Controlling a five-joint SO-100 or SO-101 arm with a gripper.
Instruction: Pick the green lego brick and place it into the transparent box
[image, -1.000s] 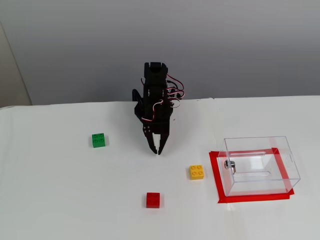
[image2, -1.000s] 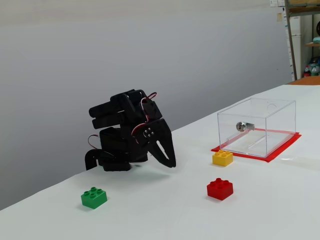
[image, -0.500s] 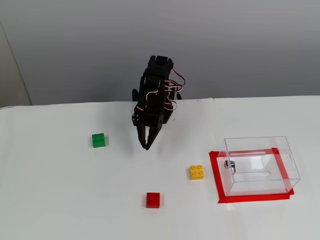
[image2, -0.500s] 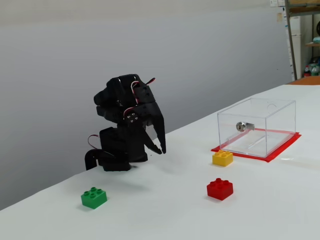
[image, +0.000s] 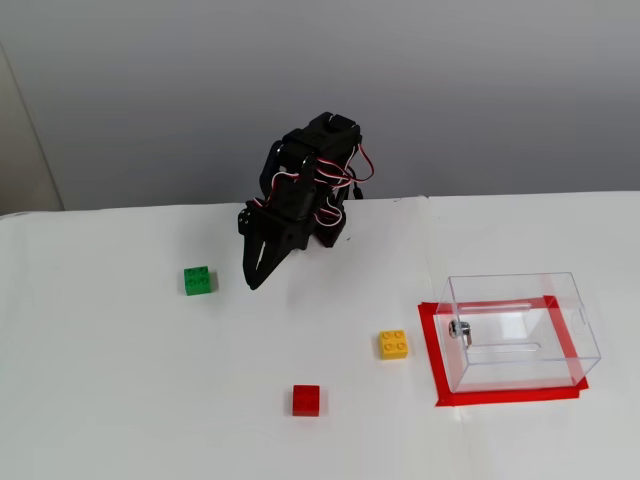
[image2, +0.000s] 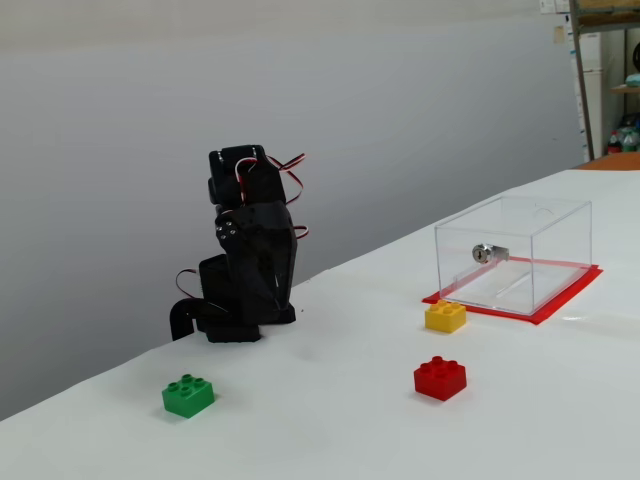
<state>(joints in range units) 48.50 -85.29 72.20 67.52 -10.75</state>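
The green lego brick (image: 198, 280) (image2: 188, 395) lies on the white table, left of the arm in both fixed views. The transparent box (image: 520, 330) (image2: 515, 255) stands on a red tape rectangle at the right, with a small metal knob (image: 460, 329) (image2: 483, 254) on its side; it looks empty. My black gripper (image: 255, 280) (image2: 272, 305) points down close to the arm's base, its fingers together and holding nothing. It hangs a short way right of the green brick and is apart from it.
A yellow brick (image: 393, 344) (image2: 445, 316) lies just left of the box. A red brick (image: 306, 400) (image2: 440, 378) lies nearer the front. The red tape (image: 500, 393) frames the box. A grey wall stands behind the table's far edge.
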